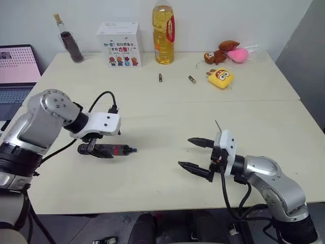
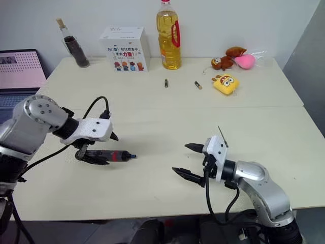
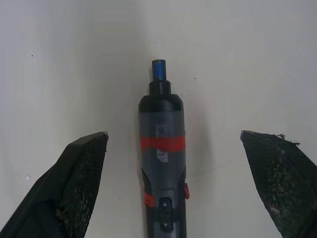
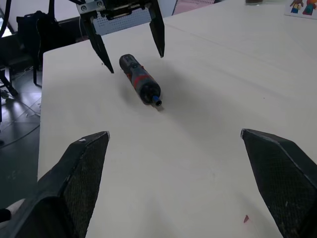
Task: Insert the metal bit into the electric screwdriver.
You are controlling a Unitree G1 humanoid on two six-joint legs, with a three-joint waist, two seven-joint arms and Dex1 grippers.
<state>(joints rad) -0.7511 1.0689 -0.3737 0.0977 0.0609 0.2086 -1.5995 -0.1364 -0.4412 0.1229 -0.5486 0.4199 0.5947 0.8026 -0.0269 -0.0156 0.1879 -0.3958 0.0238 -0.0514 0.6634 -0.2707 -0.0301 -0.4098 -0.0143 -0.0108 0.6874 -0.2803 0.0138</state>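
The electric screwdriver (image 1: 120, 149), black with a red band, lies flat on the cream table (image 1: 167, 117) at the left, its chuck end pointing toward the middle. My left gripper (image 1: 96, 149) points steeply down over the tool's rear half. It is open, with a finger on each side of the body (image 3: 163, 148) and clear gaps between. My right gripper (image 1: 184, 151) hovers open and empty near the front right, aimed at the screwdriver (image 4: 141, 82). A thin dark rod, the metal bit (image 1: 217, 124), shows on the table just behind the right wrist, partly hidden by it.
Two short dark cylinders (image 1: 160, 78) (image 1: 192, 79) lie at mid-back. Along the far edge stand a yellow oil bottle (image 1: 163, 33), a white box (image 1: 119, 44), a dark bottle (image 1: 70, 44) and soft toys (image 1: 221, 78). A laptop (image 1: 15, 76) sits off the table's left.
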